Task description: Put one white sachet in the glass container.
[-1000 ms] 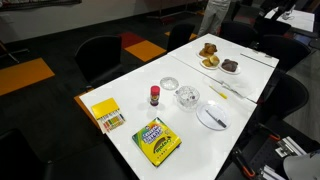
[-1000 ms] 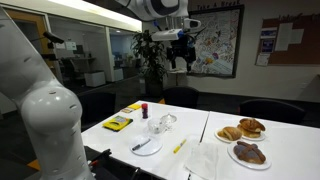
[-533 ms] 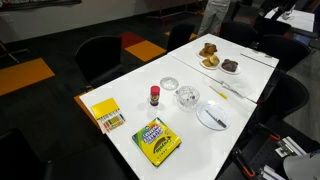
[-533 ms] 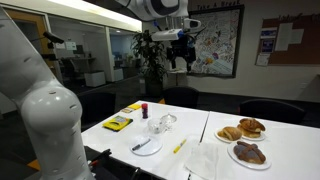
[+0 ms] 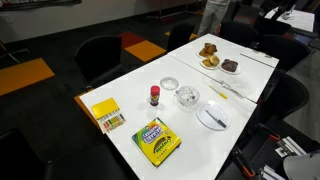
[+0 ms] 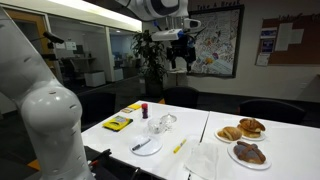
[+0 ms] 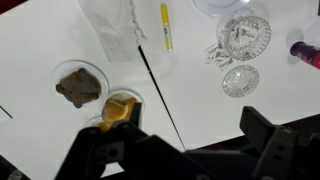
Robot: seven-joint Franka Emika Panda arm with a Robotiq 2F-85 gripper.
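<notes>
The gripper [image 6: 180,58] hangs high above the white table [image 5: 135,120] with its two fingers spread wide and nothing between them. Below stands one glass container [image 5: 187,97], and the white sachets [image 7: 216,55] are bunched in it and at its rim (too small and blurred to count). Just beside the container lies one round glass lid [image 7: 240,80], and one red-capped bottle [image 5: 155,95] stands near it. One yellow marker [image 7: 166,27] lies next to a white napkin [image 7: 118,28]. Three plates carry pastries: one with a dark brown pastry [image 7: 79,88], two with golden pastries [image 6: 243,129]. One further plate [image 5: 212,118] holds a utensil. Toward the table's other end lie one crayon box [image 5: 157,140] and one flat yellow box [image 5: 105,113], well apart from the container.
</notes>
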